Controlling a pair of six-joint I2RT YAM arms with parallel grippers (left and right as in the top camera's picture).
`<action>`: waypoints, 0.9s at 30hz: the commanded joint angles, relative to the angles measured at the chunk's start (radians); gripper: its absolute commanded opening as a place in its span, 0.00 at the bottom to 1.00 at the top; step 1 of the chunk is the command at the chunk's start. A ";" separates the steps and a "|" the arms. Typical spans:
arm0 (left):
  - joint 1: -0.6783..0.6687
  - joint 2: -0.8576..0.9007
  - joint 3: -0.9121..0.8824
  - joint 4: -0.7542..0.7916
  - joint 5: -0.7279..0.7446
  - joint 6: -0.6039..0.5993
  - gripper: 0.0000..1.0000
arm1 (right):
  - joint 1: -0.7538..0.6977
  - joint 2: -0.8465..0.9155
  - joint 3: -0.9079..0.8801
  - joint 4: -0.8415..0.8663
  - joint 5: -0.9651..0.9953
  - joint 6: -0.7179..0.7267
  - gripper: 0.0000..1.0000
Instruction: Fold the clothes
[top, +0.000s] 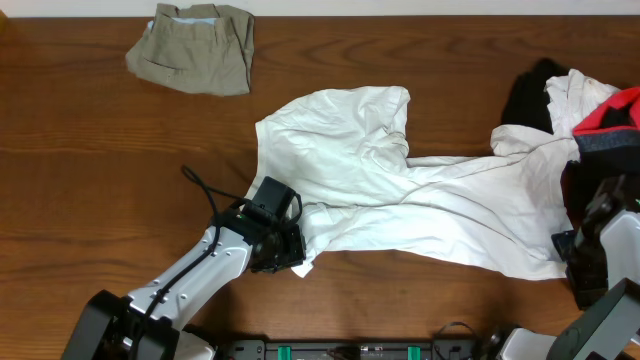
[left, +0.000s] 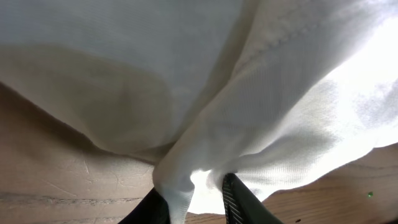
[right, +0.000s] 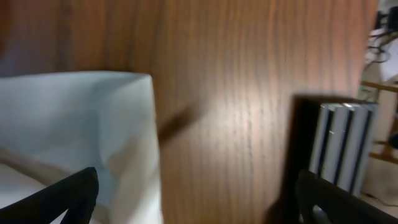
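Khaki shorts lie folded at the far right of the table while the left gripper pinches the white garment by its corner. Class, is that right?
No. The overhead view shows the khaki shorts folded at the far left of the table, not the right. The left gripper does pinch the white garment by its corner.

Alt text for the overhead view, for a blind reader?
A white garment lies spread, crumpled, across a wooden table, its near left edge pinched in the left gripper. The right gripper sits at the garment's right end, beside a heap of black, white and red clothes; folded khaki shorts lie at the far left.
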 joint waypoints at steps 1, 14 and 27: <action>-0.002 0.008 -0.009 -0.005 0.001 0.003 0.28 | -0.042 -0.011 -0.005 0.037 -0.076 -0.059 0.99; -0.002 0.008 -0.009 -0.005 -0.017 0.006 0.28 | -0.106 -0.009 -0.007 0.149 -0.156 -0.138 0.99; -0.002 0.008 -0.009 -0.005 -0.017 0.006 0.28 | -0.106 0.026 -0.085 0.254 -0.160 -0.138 0.77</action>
